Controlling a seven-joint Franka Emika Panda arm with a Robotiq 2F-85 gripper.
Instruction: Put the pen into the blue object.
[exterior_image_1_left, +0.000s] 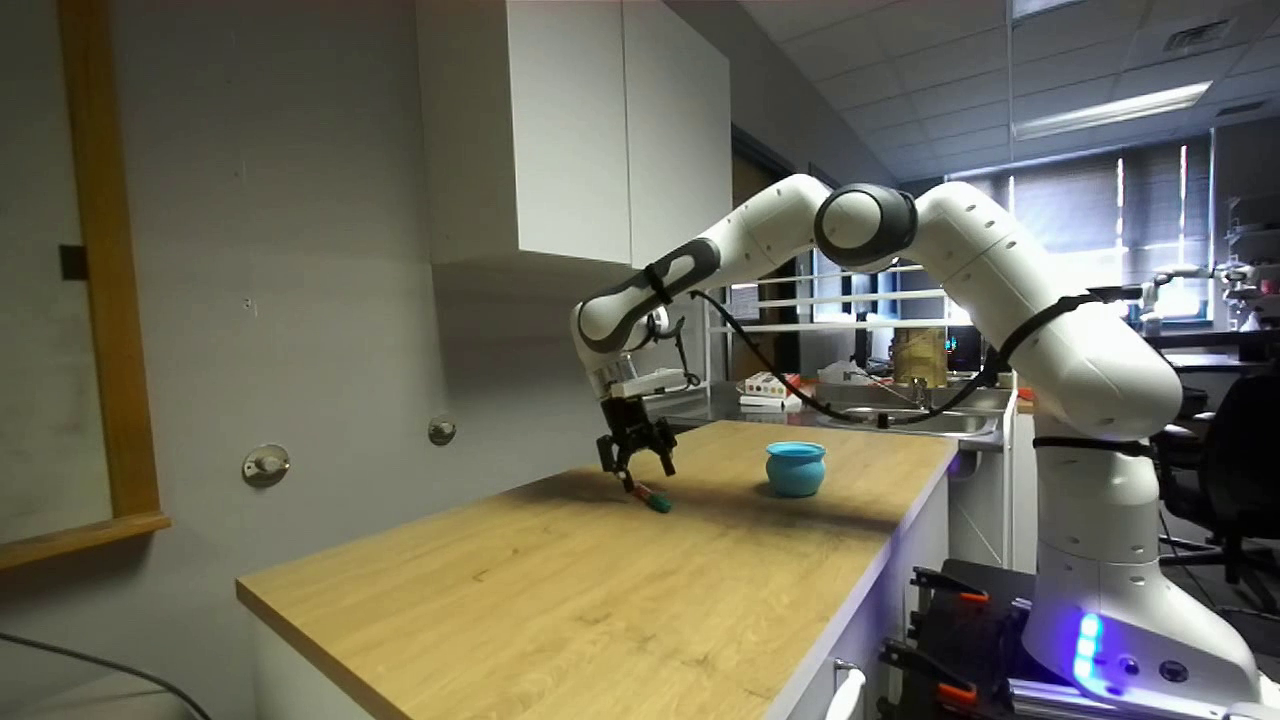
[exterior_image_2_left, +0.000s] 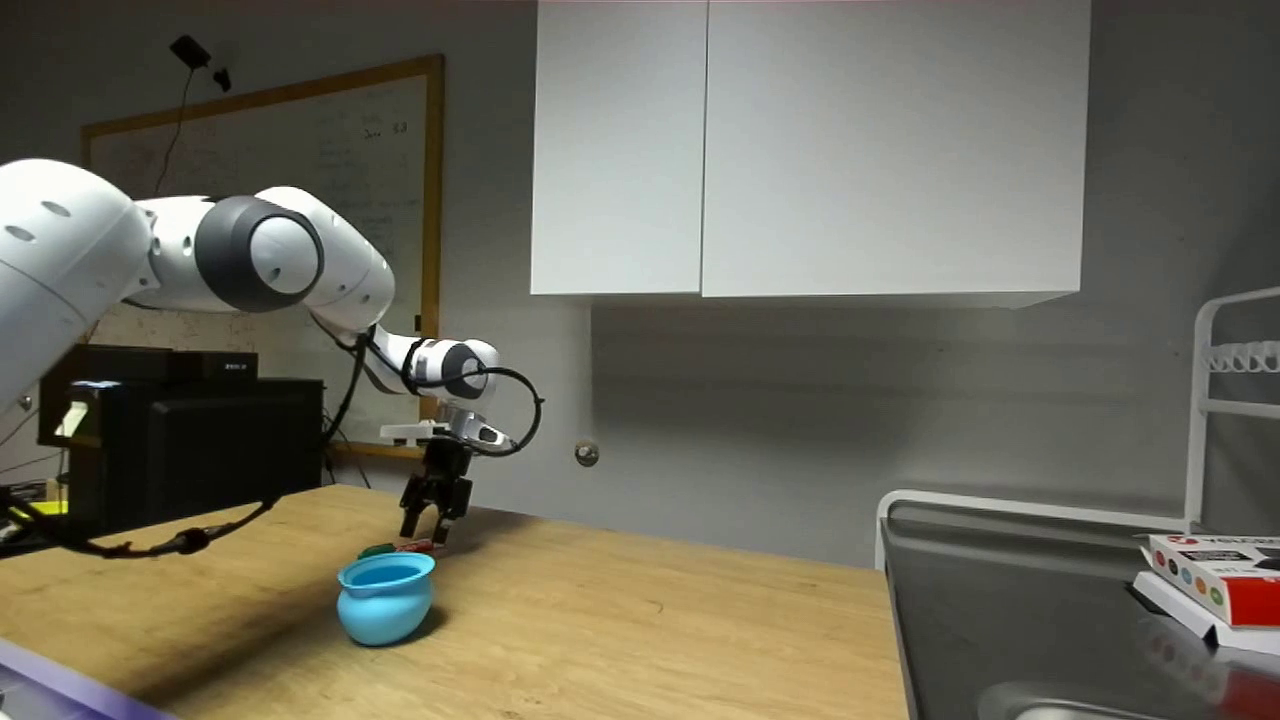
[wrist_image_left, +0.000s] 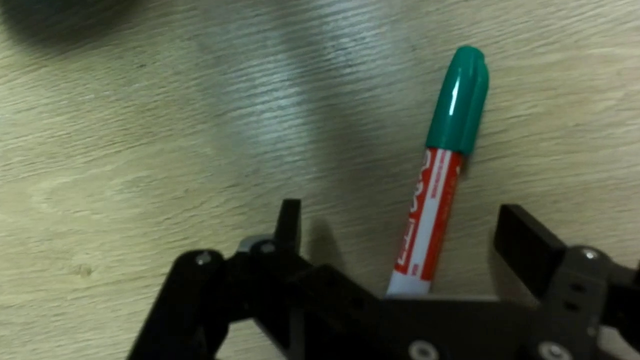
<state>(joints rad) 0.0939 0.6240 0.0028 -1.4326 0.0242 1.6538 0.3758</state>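
Note:
The pen is a marker with a green cap and a red and white body (wrist_image_left: 437, 190), lying flat on the wooden counter. It also shows in both exterior views (exterior_image_1_left: 656, 501) (exterior_image_2_left: 378, 550). My gripper (wrist_image_left: 400, 206) is open, its two fingers spread on either side of the pen's body without touching it. The pen's rear end is hidden behind the gripper in the wrist view. In both exterior views the fingertips (exterior_image_1_left: 649, 478) (exterior_image_2_left: 424, 538) are low, close to the counter. The blue object is a squat round pot (exterior_image_1_left: 796, 472) (exterior_image_2_left: 385, 605), upright and apart from the gripper; it is not recognisable in the wrist view.
The wooden counter (exterior_image_1_left: 560, 600) runs along a grey wall. White cabinets (exterior_image_1_left: 570, 130) hang above it. A sink (exterior_image_1_left: 940, 425) and a red and white box (exterior_image_2_left: 1215, 575) are beyond one end. Black equipment (exterior_image_2_left: 230, 430) stands behind the arm.

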